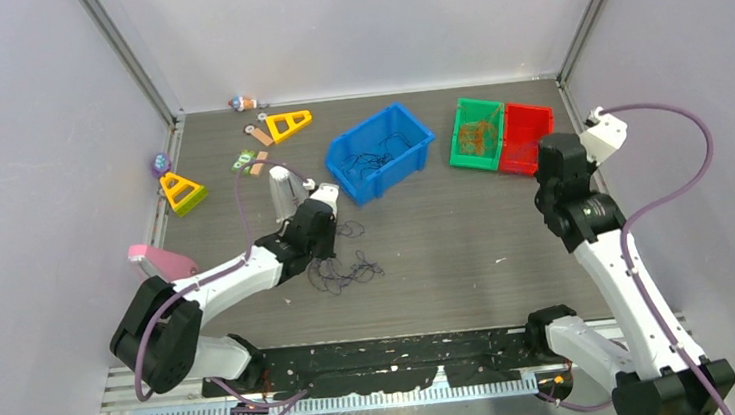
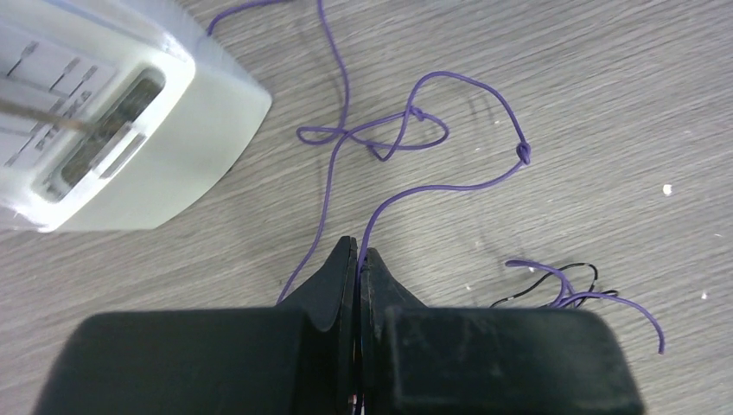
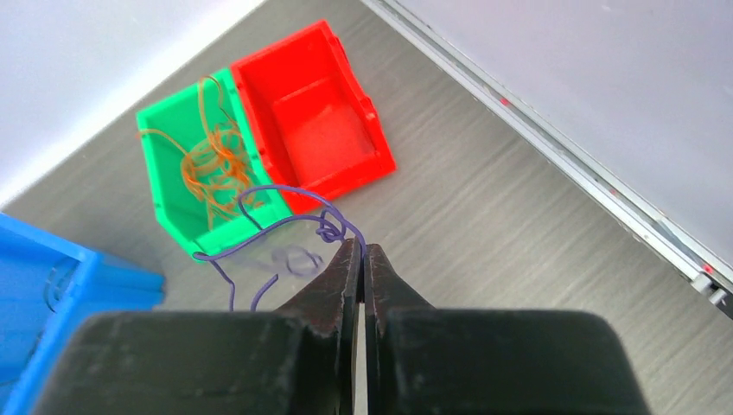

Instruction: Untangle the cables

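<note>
Several loose cables (image 1: 347,267): seen as a dark squiggly clump on the grey table (image 1: 468,259), close to the end of the left arm.
Purple strand (image 2: 449,79): laid across the table in loops with small knots; black wire ends are seen beside it.
Left gripper (image 2: 357,255): fingers pressed together, with the purple strand pinched between the tips.
Purple loop (image 3: 290,194): knotted, seen in front of the green bin's near corner, its shadow cast on the table.
Right gripper (image 3: 362,251): fingers clamped on the purple loop at its knot.
Green bin (image 3: 173,203): orange wires (image 3: 212,160) are heaped inside.
Red bin (image 3: 315,130): set touching the green bin.
Blue bin (image 1: 399,175): thin black wires are held inside.
White box (image 2: 130,130): placed just beside the purple strand.
</note>
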### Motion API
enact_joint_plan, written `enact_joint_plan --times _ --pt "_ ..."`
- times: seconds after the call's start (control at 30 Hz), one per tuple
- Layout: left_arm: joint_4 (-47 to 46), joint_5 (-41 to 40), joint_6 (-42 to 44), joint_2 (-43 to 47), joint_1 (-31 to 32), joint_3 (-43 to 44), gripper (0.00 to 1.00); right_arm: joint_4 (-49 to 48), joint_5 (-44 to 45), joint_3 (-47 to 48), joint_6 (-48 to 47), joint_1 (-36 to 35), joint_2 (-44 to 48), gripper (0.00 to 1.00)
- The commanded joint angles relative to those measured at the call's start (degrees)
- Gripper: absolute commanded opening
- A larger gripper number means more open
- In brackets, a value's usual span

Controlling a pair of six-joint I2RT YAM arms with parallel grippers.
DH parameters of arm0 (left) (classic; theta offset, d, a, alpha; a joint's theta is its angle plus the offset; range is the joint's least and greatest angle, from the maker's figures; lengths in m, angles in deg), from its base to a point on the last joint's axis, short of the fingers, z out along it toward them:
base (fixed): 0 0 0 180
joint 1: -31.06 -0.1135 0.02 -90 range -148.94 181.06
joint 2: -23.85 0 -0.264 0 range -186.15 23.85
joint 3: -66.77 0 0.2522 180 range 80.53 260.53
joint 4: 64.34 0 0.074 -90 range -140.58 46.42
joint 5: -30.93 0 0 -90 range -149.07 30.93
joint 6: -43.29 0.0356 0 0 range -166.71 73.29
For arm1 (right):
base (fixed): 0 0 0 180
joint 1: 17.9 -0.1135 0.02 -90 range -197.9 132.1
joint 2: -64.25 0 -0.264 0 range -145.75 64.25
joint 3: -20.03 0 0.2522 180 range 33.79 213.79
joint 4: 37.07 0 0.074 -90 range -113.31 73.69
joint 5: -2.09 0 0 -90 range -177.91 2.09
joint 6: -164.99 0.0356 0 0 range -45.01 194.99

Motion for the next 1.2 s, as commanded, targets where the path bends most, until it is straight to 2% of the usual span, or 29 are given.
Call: enact_joint_plan --times 0.0,0.13,0.17,0.2,0.4,0.63,1.1,1.17 --pt "-5.5 3.8 1.7 1.9 -0.3 -0.3 0.00 -4.4 -1.4 7.5 0.4 1.1 -5.0 0.05" --pt "-6.6 4.2 2.1 2.6 -0.2 -1.1 0.00 -6.2 -3.4 13.4 0.8 2.4 -11.0 0.05" --pt "-6.8 4.2 2.1 2.8 -0.2 -1.2 0.00 -6.8 -3.8 15.2 -3.3 3.0 -13.0 0.05" --pt "-6.9 4.3 2.1 2.9 -0.2 -1.3 0.00 -7.1 -4.0 16.0 -0.3 3.6 -14.9 0.05" --pt "-7.5 5.9 2.6 3.5 -0.2 -1.8 0.00 -9.0 -8.2 21.1 2.0 8.2 -22.6 0.05" --pt "-10.0 7.8 3.1 4.0 -0.1 -2.5 0.00 -10.5 -11.6 22.4 4.2 12.1 -29.5 0.05" --pt "-10.8 8.3 3.4 4.9 0.2 -3.0 0.00 -10.7 -15.7 22.9 9.1 15.3 -43.5 0.05" --pt "-11.1 8.7 3.5 5.2 0.1 -3.2 0.00 -8.9 -14.9 24.0 10.8 15.6 -46.0 0.10"
